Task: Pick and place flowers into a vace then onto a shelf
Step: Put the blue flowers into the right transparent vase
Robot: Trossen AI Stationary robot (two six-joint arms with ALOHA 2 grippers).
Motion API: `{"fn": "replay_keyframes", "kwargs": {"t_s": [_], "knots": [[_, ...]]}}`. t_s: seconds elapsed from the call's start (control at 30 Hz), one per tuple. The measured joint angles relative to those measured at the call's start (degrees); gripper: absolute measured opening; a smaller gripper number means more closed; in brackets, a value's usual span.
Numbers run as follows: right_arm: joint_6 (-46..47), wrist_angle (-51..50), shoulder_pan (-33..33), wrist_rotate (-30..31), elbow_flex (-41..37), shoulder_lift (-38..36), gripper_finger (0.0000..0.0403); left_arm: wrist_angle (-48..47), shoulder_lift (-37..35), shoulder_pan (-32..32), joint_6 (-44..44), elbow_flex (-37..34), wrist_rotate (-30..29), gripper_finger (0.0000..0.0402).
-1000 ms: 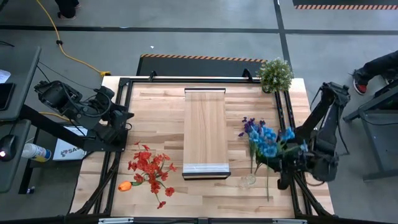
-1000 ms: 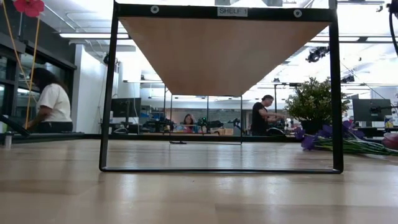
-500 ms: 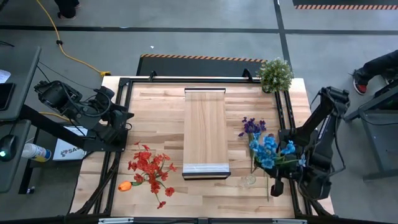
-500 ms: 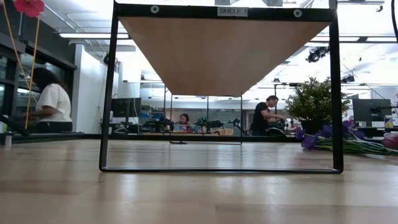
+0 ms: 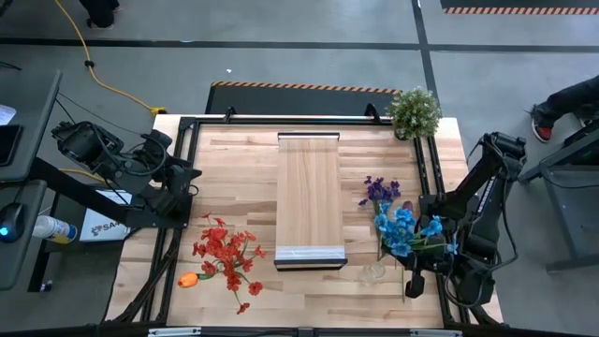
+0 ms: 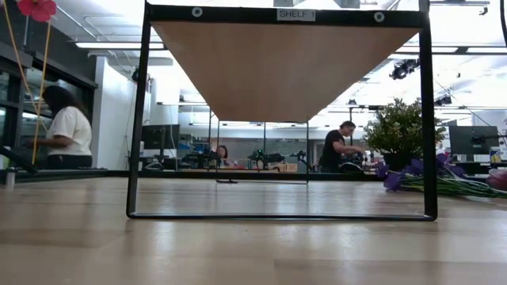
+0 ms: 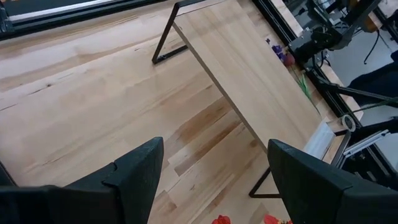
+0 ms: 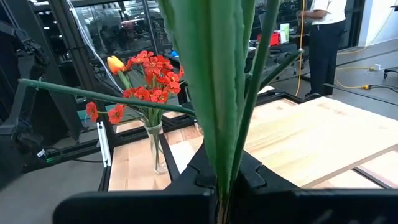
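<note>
The right tool is clenched on thin green stems of blue flowers near the slatted wooden bench's right edge; the left tool is released.

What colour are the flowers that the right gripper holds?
Blue flowers on green stems, in the right gripper. The high view shows them best.

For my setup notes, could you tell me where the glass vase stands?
In the high view, the glass vase stands near the table's front right, beside the shelf.
</note>
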Motion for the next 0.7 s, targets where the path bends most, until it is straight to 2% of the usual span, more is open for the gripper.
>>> {"fn": "replay_keyframes", "kwargs": {"t_s": [0.27, 0.5, 0.7], "knots": [[-0.31, 0.42, 0.0, 0.27, 0.0, -0.13, 0.0003, -0.01, 0.0, -0.01, -0.1, 0.0, 1.47, 0.0321], [-4.97, 4.27, 0.02, 1.92, 0.0, -0.94, 0.0003, -0.01, -0.02, 0.01, -0.1, 0.0, 1.47, 0.0321], [-6.18, 6.05, 0.0, 0.41, 0.0, -2.41, 0.0004, -0.01, -0.02, -0.01, -0.1, 0.0, 1.47, 0.0319]]}}
